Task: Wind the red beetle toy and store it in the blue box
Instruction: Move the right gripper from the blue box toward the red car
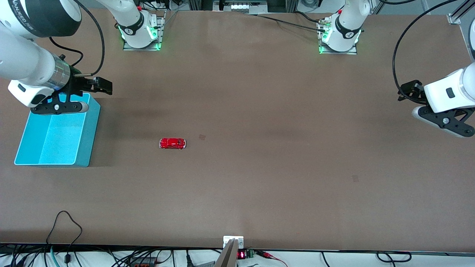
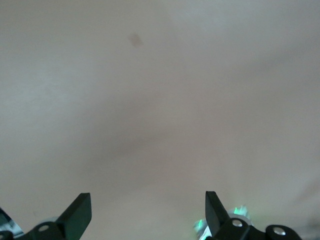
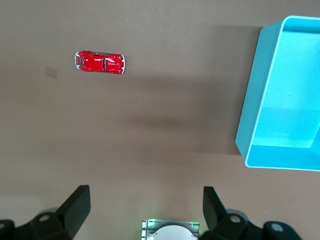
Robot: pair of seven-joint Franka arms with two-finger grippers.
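The red beetle toy (image 1: 172, 143) stands on its wheels on the brown table, near the middle and toward the right arm's end. It also shows in the right wrist view (image 3: 100, 62). The blue box (image 1: 87, 138) sits open-topped and empty at the right arm's end; the right wrist view shows it too (image 3: 248, 107). My right gripper (image 1: 59, 107) hangs open and empty over the box's far rim, apart from the toy; its jaws (image 3: 145, 195) stand wide. My left gripper (image 1: 445, 122) waits open and empty over bare table at the left arm's end (image 2: 147, 200).
The two arm bases (image 1: 141, 35) (image 1: 339, 37) stand along the table's far edge. Cables and a small device (image 1: 233, 243) lie along the near edge. A faint mark (image 1: 202, 137) is on the table beside the toy.
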